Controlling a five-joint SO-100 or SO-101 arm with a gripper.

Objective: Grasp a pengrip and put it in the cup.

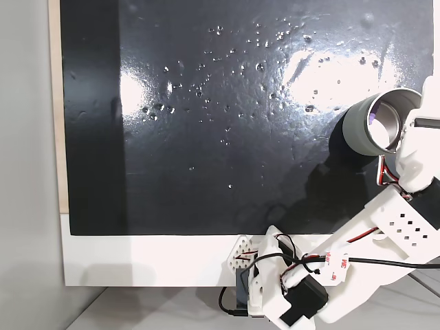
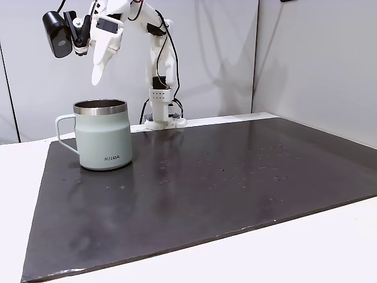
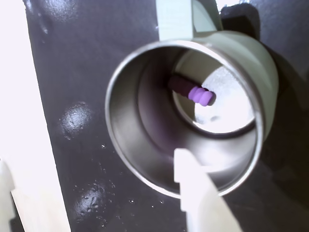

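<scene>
The cup [image 2: 106,138] is a grey-green metal mug with a steel rim and a handle, standing on the black mat at the left in a fixed view. The wrist view looks straight down into the cup [image 3: 263,67], where the light-purple ribbed pengrip [image 3: 200,95] lies on its shiny bottom. My gripper [image 2: 94,73] hangs above the cup's mouth, clear of the rim. It is open and holds nothing. One white finger [image 3: 193,188] shows over the near rim in the wrist view. In a fixed view from above, the cup [image 1: 361,127] sits at the right edge beside my arm.
The black mat [image 2: 235,177] covers most of the white table and carries scattered water droplets [image 1: 240,48]. My arm's base [image 2: 162,115] stands at the mat's far edge behind the cup. The white table border [image 1: 137,261] runs along the mat.
</scene>
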